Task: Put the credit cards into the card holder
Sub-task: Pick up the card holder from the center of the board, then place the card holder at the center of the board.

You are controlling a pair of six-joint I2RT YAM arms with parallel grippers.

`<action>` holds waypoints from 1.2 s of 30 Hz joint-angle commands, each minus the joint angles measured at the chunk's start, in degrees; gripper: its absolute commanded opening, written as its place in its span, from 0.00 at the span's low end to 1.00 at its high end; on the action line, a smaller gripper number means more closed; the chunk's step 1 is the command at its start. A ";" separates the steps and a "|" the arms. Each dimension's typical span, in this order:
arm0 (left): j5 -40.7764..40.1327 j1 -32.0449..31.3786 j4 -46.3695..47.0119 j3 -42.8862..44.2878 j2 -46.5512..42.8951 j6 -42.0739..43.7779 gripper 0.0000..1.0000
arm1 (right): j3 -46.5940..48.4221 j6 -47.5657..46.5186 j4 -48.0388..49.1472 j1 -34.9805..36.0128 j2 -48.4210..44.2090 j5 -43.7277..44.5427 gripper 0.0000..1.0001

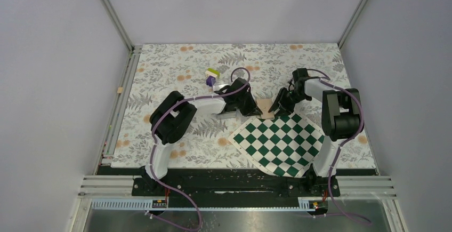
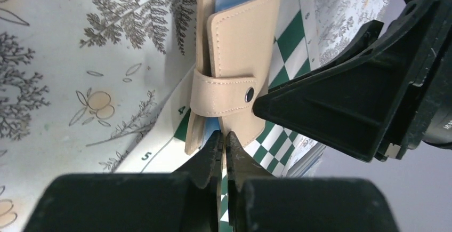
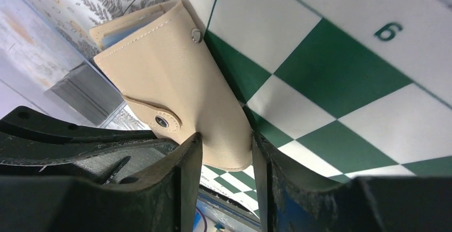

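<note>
The tan card holder (image 1: 265,108) stands between both grippers at the far corner of the checkerboard. In the left wrist view the card holder (image 2: 234,45) shows its strap with a snap button and light blue inside. My left gripper (image 2: 224,135) is shut, its tips pinching a thin leaf at the holder's near edge. In the right wrist view my right gripper (image 3: 226,134) is shut on the holder's (image 3: 176,77) lower corner, one finger on each side. The left gripper (image 1: 249,109) and the right gripper (image 1: 278,107) face each other. No black credit card shows in any view.
A green-white checkerboard (image 1: 280,141) lies under and in front of the holder. A purple-green-white block cluster (image 1: 212,76) sits at the back. A clear plastic case (image 1: 226,114) lies by the left gripper. The floral cloth (image 1: 160,77) covers the table.
</note>
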 commanded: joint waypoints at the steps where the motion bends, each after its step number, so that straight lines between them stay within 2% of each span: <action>1: 1.82 -0.62 5.35 -0.88 -7.86 1.62 0.00 | 0.15 0.50 -1.41 0.98 -5.90 -4.87 0.46; 6: -1.33 -0.62 2.42 -4.03 -16.93 4.50 0.00 | 3.59 -1.12 -7.24 0.94 -12.93 -2.73 0.57; 11: -6.11 -0.73 -3.70 -10.00 -30.59 5.94 0.00 | 4.51 -0.34 -9.09 0.95 -21.81 -1.62 0.68; 13: -8.84 -0.79 -7.48 -12.31 -35.00 7.32 0.00 | 3.53 1.13 -9.15 0.90 -24.61 -1.06 0.85; 14: -10.37 -0.80 -9.49 -13.28 -38.78 8.22 0.00 | 2.63 1.94 -9.34 0.90 -26.75 -0.81 0.97; 15: -11.78 -0.79 -11.89 -14.27 -41.52 9.03 0.00 | 1.59 2.71 -9.65 0.92 -27.98 -0.88 0.99; 17: -15.45 -0.72 -17.77 -16.27 -46.60 10.74 0.00 | 0.56 1.89 -11.83 0.95 -28.66 -2.02 0.99; 18: -16.93 -0.71 -19.70 -16.98 -49.11 11.60 0.00 | 0.77 0.18 -13.57 0.98 -28.37 -2.74 0.94; 20: -20.09 -0.71 -24.69 -18.52 -53.97 12.92 0.00 | 1.24 -4.85 -17.13 0.97 -27.52 -5.22 0.66; 21: -21.99 -0.71 -28.17 -19.38 -56.30 13.55 0.00 | 1.58 -6.54 -18.73 0.94 -27.12 -5.56 0.57; 22: -23.83 -0.66 -30.88 -20.03 -58.39 13.99 0.00 | 2.22 -8.45 -20.80 1.02 -26.84 -4.69 0.52; 24: -27.80 -0.43 -36.37 -21.03 -62.12 14.91 0.00 | 2.40 -10.11 -22.81 1.06 -27.14 -1.76 0.49; 25: -29.61 -0.19 -39.12 -21.26 -63.67 15.12 0.00 | 2.52 -9.96 -23.64 1.06 -27.45 0.52 0.54; 26: -31.55 -0.11 -41.99 -21.34 -64.90 15.33 0.00 | 2.70 -10.07 -24.49 1.07 -27.69 2.22 0.90; 27: -33.14 -0.03 -44.45 -21.47 -65.85 15.55 0.00 | 2.95 -9.68 -25.24 1.03 -27.89 3.76 0.98; 29: -35.61 0.24 -48.92 -21.55 -66.96 15.94 0.00 | 3.36 -9.35 -25.88 1.07 -28.41 5.26 0.99; 33: -39.56 0.82 -56.70 -19.65 -65.71 16.75 0.00 | 0.52 -8.72 -21.24 1.07 -33.87 8.86 0.99; 36: -41.74 0.97 -60.98 -17.14 -62.36 18.34 0.00 | -1.51 -7.99 -17.84 0.98 -37.45 8.73 0.80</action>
